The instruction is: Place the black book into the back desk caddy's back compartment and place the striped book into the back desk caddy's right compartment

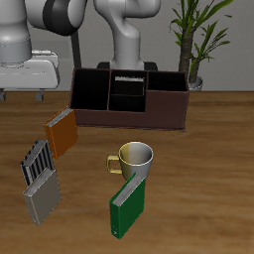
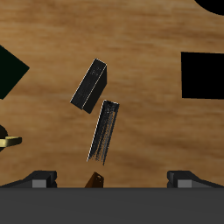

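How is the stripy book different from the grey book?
The striped book has black-and-white stripes; the grey book is plain. The striped book stands farther back, the grey book nearer the table's front edge. The grey book looks thicker.

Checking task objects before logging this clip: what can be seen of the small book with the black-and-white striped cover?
The striped book is thin, with bold black-and-white bars on its cover. It stands on edge on the wooden table, outside the caddy, between the orange book and the grey book. In the wrist view it seems to stand apart from both. Only the table touches it.
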Tool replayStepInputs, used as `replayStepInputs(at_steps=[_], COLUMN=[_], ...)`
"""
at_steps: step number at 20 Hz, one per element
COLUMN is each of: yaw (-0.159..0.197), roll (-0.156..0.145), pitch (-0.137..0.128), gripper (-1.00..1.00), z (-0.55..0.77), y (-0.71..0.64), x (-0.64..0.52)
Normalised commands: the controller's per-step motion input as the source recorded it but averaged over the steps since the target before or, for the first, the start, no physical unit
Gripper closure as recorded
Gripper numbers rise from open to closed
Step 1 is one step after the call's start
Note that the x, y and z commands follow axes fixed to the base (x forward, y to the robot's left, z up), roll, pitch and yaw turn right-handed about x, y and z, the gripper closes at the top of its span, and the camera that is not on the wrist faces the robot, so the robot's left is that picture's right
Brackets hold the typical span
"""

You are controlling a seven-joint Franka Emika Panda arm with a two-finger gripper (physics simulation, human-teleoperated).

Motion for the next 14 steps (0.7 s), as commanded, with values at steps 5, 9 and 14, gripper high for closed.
replayStepInputs(at_steps=[5, 9, 14], yaw=[-0.004, 0.04, -0.038], roll=[-0.021, -0.024, 0.011], pitch=[-0.011, -0.015, -0.002], gripper=[-1.0, -1.0, -1.0], z=[-0.05, -0.22, -0.27], y=[-0.02, 0.01, 0.06], x=[0.15, 0.26, 0.17])
